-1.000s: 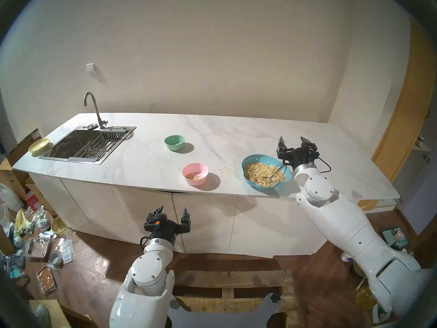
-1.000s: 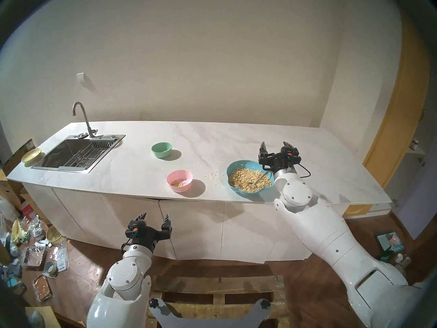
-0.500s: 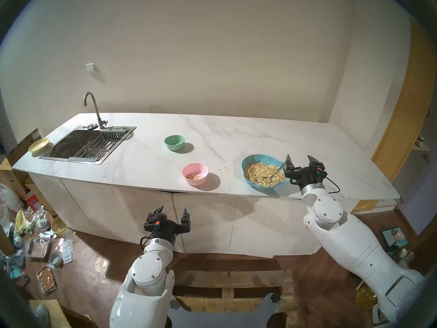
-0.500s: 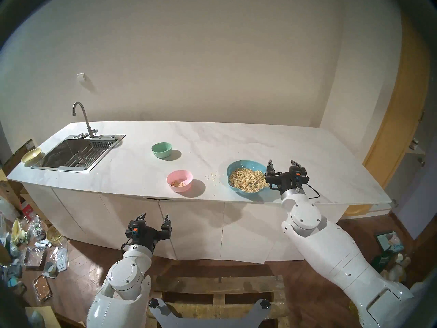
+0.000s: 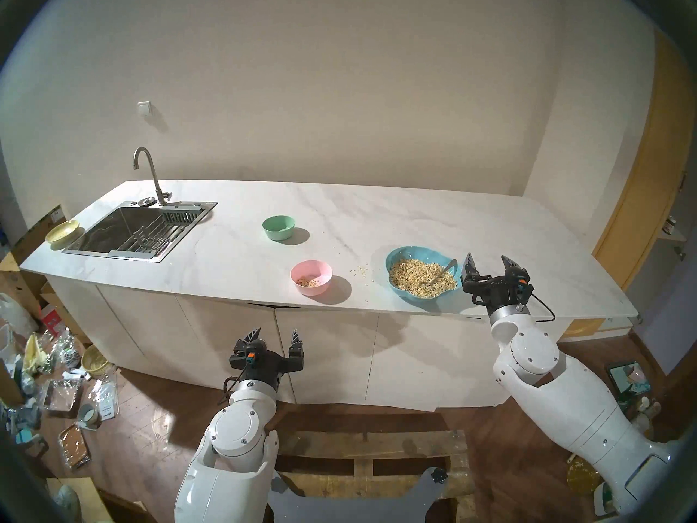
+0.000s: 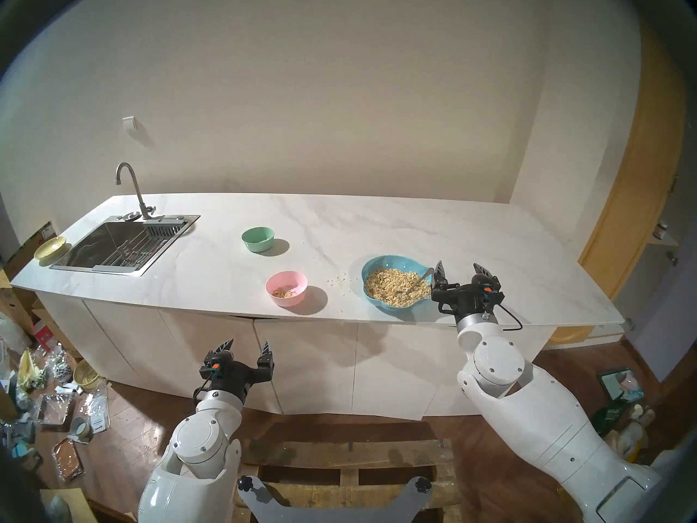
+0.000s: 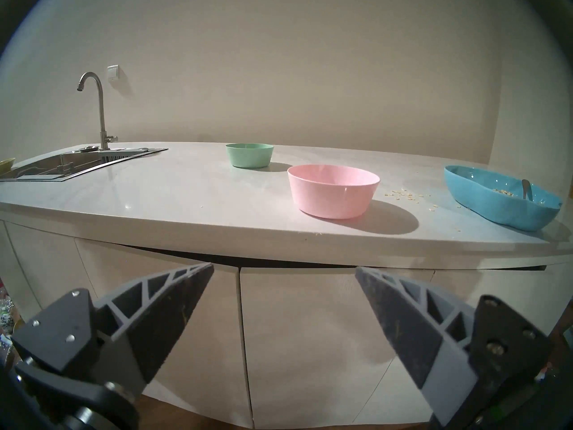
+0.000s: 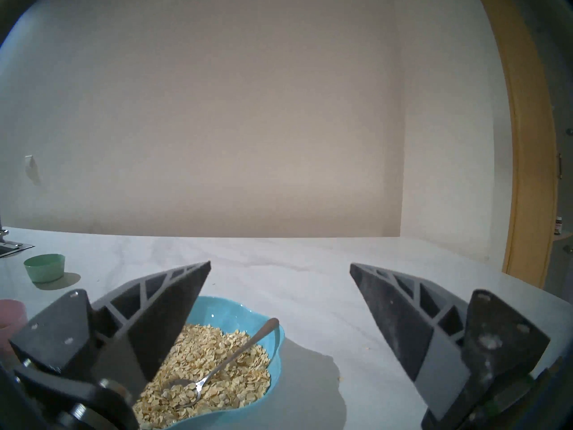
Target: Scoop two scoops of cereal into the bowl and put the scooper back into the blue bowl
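Silver and shiny, the scooper [image 8: 228, 356] lay in the blue bowl [image 8: 276, 342] on the cereal [image 8: 210, 370], so I kept my right gripper [image 5: 490, 267] wide open with nothing in it, beside the bowl, ready to back off slowly without bumping it.

Head pair high, looking down on countertop [image 5: 377, 216] from front, nearly same picture; left wrist low before cabinet front, facing level; right wrist close over blue bowl [image 8: 217, 308], facing wall; all share blue bowl, mint-green bowl [image 7: 249, 154].
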`<action>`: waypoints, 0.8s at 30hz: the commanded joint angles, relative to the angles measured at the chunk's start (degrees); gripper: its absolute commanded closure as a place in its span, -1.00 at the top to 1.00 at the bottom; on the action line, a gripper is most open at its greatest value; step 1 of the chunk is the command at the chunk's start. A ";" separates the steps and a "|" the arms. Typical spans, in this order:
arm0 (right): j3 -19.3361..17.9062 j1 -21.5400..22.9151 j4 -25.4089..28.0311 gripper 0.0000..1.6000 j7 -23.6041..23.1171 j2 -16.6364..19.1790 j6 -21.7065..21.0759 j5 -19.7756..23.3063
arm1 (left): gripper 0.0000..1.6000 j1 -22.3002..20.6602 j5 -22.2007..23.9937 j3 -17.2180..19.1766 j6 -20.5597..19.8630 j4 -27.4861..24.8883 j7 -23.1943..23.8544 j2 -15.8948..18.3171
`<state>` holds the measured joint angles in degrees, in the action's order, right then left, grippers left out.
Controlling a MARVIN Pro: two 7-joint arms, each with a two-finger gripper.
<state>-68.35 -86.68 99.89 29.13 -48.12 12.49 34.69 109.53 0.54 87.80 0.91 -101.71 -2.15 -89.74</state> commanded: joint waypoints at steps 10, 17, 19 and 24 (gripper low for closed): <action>-1.21 -0.17 3.76 1.00 1.85 0.78 0.48 -0.34 | 1.00 -0.26 0.17 -0.13 0.29 -1.65 0.28 0.02; -1.07 -0.13 3.80 1.00 2.02 0.92 0.52 -0.26 | 1.00 -0.26 0.17 -0.13 0.28 -1.65 0.28 0.02; -1.04 -0.11 3.80 1.00 2.05 0.95 0.53 -0.24 | 1.00 -0.26 0.17 -0.13 0.28 -1.65 0.28 0.02; -0.98 -0.09 3.81 1.00 2.10 1.00 0.55 -0.21 | 1.00 -0.26 0.17 -0.14 0.28 -1.65 0.28 0.02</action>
<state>-68.75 -87.24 102.32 31.28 -47.36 12.47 34.66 109.54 0.56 87.80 0.90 -101.74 -2.14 -89.74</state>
